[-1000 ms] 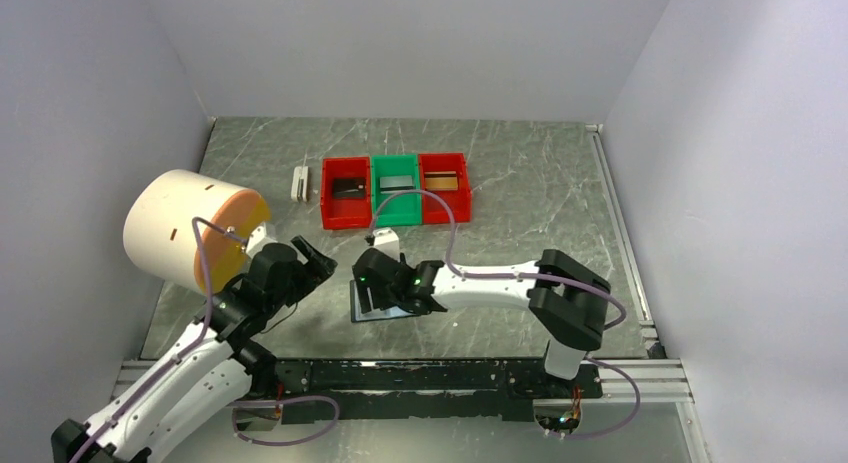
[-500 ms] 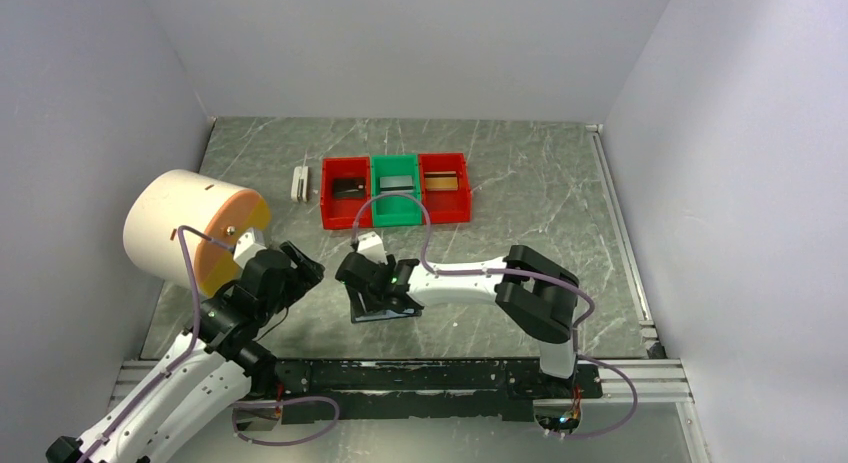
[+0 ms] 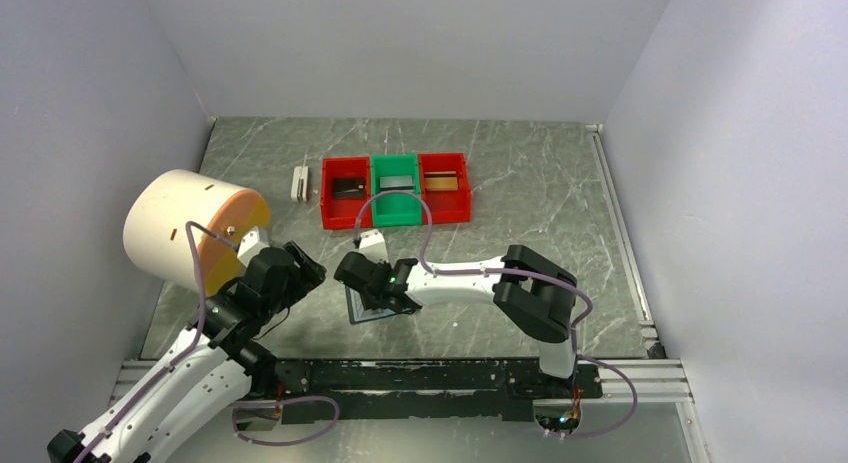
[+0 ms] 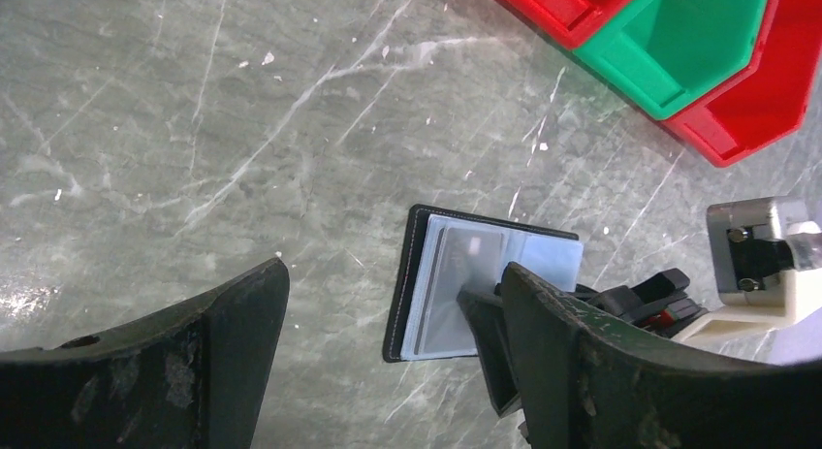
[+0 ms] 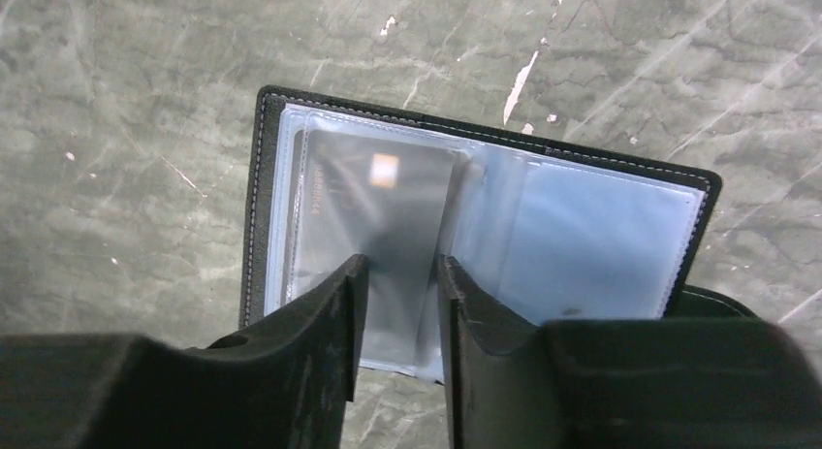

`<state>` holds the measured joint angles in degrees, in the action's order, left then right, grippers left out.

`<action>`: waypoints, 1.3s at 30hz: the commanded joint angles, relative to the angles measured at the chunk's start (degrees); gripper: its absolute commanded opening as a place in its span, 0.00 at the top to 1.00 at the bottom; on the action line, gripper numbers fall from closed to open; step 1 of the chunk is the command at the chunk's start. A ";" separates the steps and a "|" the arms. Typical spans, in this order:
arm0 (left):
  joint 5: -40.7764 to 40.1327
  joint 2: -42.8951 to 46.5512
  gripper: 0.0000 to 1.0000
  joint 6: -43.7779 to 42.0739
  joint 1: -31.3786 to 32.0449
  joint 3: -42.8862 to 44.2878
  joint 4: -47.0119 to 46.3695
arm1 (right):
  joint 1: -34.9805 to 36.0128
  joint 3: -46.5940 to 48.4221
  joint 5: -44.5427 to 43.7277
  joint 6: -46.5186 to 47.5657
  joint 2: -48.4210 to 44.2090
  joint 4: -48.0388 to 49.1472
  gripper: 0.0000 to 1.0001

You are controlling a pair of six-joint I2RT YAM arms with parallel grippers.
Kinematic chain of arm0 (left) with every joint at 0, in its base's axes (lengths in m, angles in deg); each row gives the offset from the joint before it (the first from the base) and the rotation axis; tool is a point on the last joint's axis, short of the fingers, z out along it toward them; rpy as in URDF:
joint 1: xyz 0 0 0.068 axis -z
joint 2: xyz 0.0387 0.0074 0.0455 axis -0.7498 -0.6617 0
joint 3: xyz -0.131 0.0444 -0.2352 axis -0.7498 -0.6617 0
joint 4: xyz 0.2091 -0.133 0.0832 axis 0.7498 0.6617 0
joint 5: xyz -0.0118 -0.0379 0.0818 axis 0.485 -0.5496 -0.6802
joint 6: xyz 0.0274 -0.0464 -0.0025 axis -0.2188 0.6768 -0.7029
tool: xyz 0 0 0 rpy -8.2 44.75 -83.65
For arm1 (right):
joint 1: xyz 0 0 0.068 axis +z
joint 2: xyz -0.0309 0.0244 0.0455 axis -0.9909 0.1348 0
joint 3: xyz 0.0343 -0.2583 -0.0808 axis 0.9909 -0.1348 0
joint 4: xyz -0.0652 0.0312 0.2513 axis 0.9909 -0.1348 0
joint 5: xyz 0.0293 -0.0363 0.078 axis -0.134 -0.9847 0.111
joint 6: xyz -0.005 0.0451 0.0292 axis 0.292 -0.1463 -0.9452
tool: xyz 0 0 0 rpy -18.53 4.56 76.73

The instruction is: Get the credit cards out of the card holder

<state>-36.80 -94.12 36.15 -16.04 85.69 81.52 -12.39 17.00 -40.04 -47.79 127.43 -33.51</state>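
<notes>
**Change noted.** Within the last second the right tool (image 5: 399, 265) has been lowered over the open card holder (image 5: 601, 245), at its left pocket, and its jaws partly closed. The holder itself is seen to have been turned slightly. The tool is now set over a grey card (image 5: 378, 207) lodged in that pocket, jaws narrowly parted, nothing clamped. Extraction of this card is judged to be in preparation, not yet achieved. In the bins (image 3: 396, 215) at the far side of the desk (image 3: 560, 183) other cards (image 3: 347, 189) are seen.

**Position and orientation.** The holder is laid flat and open near the arm bases, well apart from the bins. Its long axis is laid roughly left to right, slightly skewed. The grey card's long axis is set across it, chip end pointed away from the right tool. The left tool (image 4: 393, 274) is held released and empty beside the holder.
</notes>
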 commanded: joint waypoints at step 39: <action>27.36 -17.21 0.17 -7.45 -0.33 -2.29 -30.06 | -18.76 -35.94 37.92 -9.72 -16.82 49.47 1.00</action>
<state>-17.72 -108.75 29.07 -16.08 84.58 61.13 -29.61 -16.90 -5.90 -54.72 112.13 8.11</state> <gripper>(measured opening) 0.830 0.009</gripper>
